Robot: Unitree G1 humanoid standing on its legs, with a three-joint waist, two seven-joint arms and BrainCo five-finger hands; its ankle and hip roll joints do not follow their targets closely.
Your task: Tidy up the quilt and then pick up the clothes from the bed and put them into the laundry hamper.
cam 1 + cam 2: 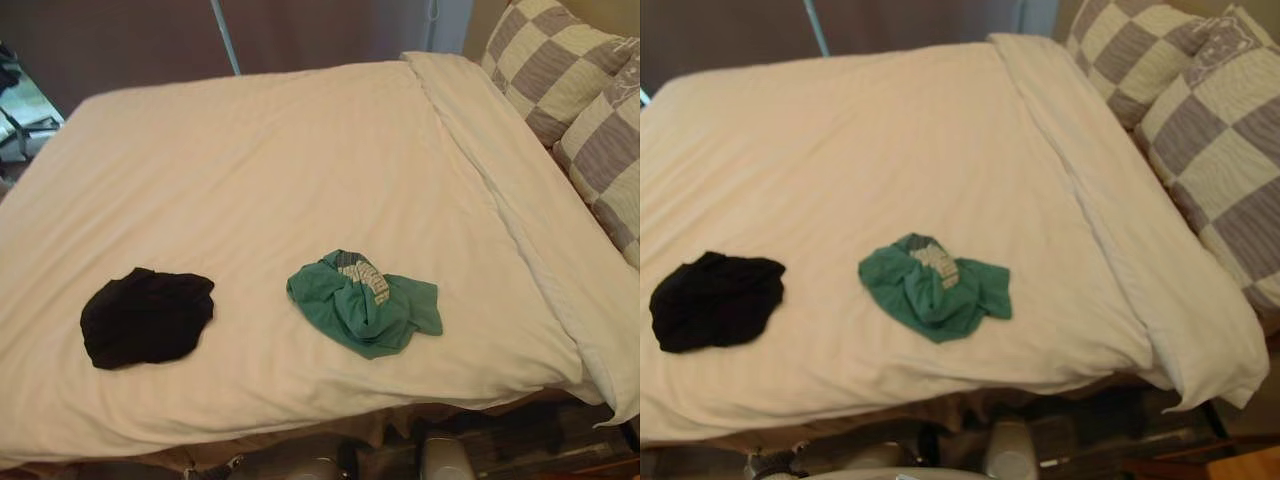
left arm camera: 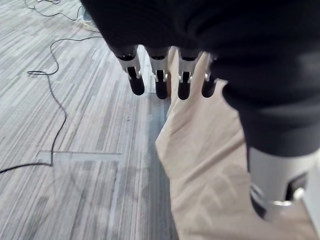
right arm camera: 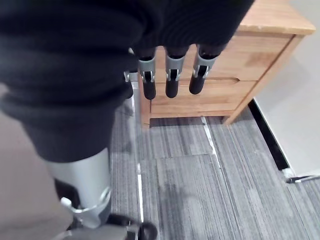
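Two garments lie on the quilt (image 1: 300, 170) near the bed's front edge, well apart from each other: a crumpled black one (image 1: 147, 316) toward the robot's left, and a bunched green one (image 1: 363, 302) with a pale printed patch, nearer the middle; neither hand touches them; the quilt, cream and spread mostly flat with soft wrinkles, covers the bed, and its right edge runs as a long fold along a band of white sheet (image 1: 560, 260); the quilt's near right corner hangs over the bed's side; beyond that, at the head of the bed on the right, two checked pillows (image 1: 1210, 130) in grey and cream lean side by side.

The left hand (image 2: 157, 70) hangs over the striped grey floor (image 2: 75, 125), fingers (image 2: 136, 82) straight and relaxed, grasping nothing, with a tan cloth (image 2: 210, 160) hanging just beside it; the right hand (image 3: 170, 65) likewise hangs released, fingers straight, holding nothing, above grey floor, and past its fingertips stands a wooden nightstand (image 3: 250, 55) with drawers.
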